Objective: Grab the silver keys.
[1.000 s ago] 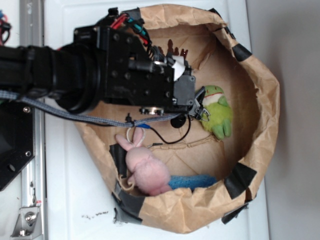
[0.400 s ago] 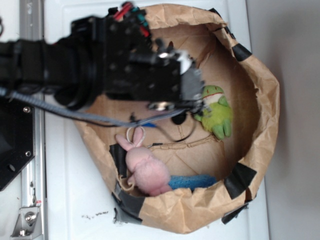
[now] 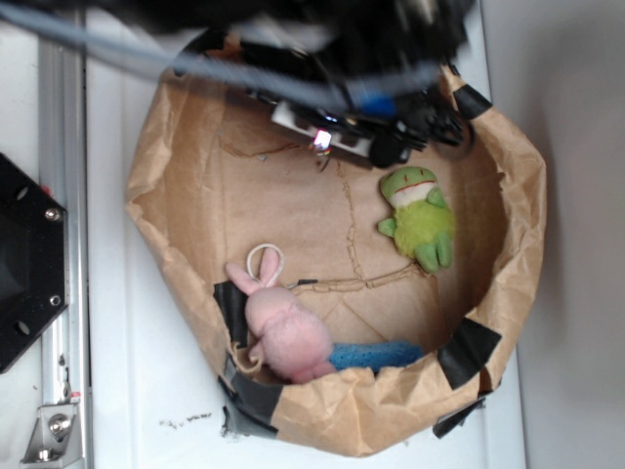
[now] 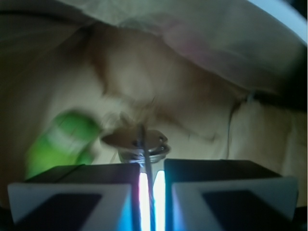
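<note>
In the wrist view my gripper [image 4: 149, 192] is shut on the thin wire ring of the silver keys [image 4: 139, 142]. The blurred bunch hangs just beyond the fingertips, off the paper. The two pads [image 4: 72, 192] stand almost together, with only the wire between them. From outside, my gripper [image 3: 337, 137] is a dark blur at the upper rim of the brown paper bag [image 3: 518, 244], and the keys cannot be made out under it.
A green frog plush [image 3: 420, 217] lies at the right of the bag floor and appears as a green blur [image 4: 60, 139] in the wrist view. A pink bunny plush [image 3: 283, 327] with a pale loop and a blue sponge [image 3: 376, 354] lie at the lower rim.
The arm has lifted and swung towards the top edge, away from the frog. The bag floor it covered now shows.
</note>
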Tool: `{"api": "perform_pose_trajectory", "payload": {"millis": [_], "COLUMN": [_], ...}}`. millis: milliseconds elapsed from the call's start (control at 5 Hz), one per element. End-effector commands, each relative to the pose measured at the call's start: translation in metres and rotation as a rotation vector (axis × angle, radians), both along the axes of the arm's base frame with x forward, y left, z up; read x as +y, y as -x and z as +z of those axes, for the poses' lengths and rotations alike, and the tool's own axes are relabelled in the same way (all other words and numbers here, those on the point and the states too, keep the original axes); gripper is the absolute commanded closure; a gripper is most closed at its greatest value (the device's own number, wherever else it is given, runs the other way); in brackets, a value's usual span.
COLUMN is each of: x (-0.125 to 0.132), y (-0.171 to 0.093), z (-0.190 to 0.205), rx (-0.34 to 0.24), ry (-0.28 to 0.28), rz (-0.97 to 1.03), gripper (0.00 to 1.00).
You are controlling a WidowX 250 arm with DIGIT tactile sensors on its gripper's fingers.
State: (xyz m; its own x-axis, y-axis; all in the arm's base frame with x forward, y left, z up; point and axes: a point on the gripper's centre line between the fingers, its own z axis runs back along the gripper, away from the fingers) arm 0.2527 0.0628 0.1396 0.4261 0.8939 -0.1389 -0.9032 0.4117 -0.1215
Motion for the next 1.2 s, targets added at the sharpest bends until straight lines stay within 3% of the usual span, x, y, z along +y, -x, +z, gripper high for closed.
{"api": "perform_pose_trajectory", "payload": {"millis": [0,200,400,600,800,1000], "x": [-0.002,-0.007,-0.006,-0.008,-0.014,-0.011], "y": [0.024,0.010,0.004,0.007,0.018,0.018], "z": [0.068,0.051,0.046,0.042,0.043,0.041], "rx": [-0.314,-0.216,-0.127,-0.148,-0.179,-0.178], "ry": [-0.117,-0.208,-0.251,-0.272,-0.244,-0.262], "rz": [-0.182,-0.151,-0.105,-0.135,-0.234,-0.204], "gripper": [1.00,1.00,1.00,1.00,1.00,1.00]}}
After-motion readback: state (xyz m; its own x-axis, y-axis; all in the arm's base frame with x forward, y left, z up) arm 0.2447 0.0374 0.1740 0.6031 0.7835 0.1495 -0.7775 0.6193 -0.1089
